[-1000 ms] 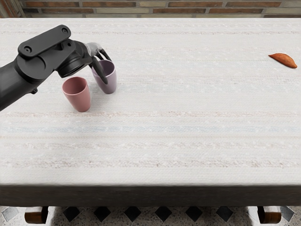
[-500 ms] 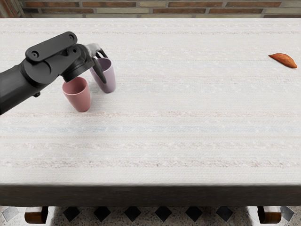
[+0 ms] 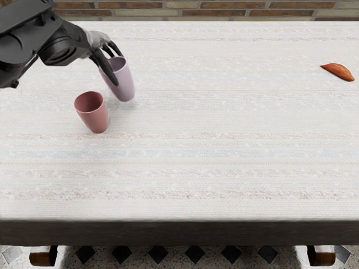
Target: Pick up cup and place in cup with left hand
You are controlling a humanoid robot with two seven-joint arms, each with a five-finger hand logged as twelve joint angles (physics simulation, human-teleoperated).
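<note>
Left hand [image 3: 100,43]: clamped on the purple cup [image 3: 125,85], one dark finger [image 3: 114,76] down the near side of its wall, others at the far side by the rim. Cup hangs from the fingertips, mouth up, leaning a little, base apparently just clear of the table [image 3: 196,145].

Change over the last half second: hand and purple cup have gone up and back together. Pink cup [image 3: 93,115] has not moved; it stands upright, mouth open, on the near side of the hand, beside the held cup and apart from it. Cup travelled with the fingers, so I judge the grasp good and the pick-up under way; placing not begun.

Next, as I read it: more height, then bring the purple base over the pink mouth, straighten, lower in. Risks: too little lift would knock the pink rim; smooth tapered wall could slip or swing in the pinch.
</note>
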